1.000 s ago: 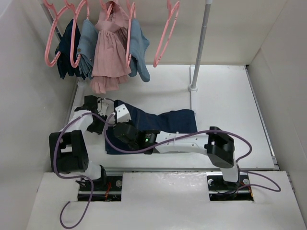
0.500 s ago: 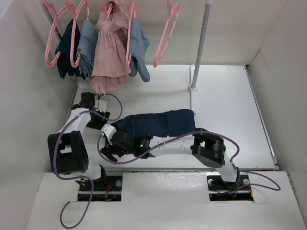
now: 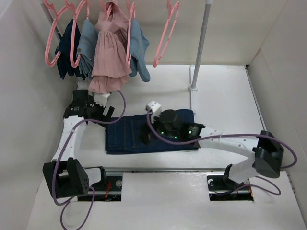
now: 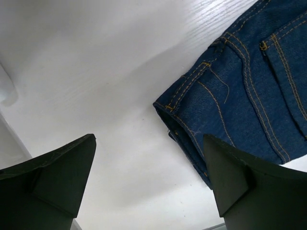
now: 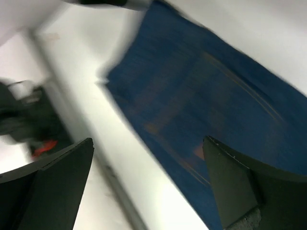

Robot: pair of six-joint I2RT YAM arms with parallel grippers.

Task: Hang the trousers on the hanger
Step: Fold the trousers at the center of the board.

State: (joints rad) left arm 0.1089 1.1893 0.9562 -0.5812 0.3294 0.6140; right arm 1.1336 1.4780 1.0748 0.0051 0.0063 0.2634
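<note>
The right gripper (image 5: 147, 143) has swung from the left end of the trousers (image 3: 127, 139) to above their middle, fingers spread wide and empty. The left gripper (image 4: 148, 139), also spread and empty, hovers just beside their corner.

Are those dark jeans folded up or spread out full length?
Folded, it seems: the jeans lie flat on the table as a compact block, with stacked layers at one corner in the left wrist view.

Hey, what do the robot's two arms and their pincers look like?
The left arm and right arm have white links, black joint housings and purple cables. The left pincer and right pincer each have two dark wedge-shaped fingers. Green lights glow near the right wrist.
</note>
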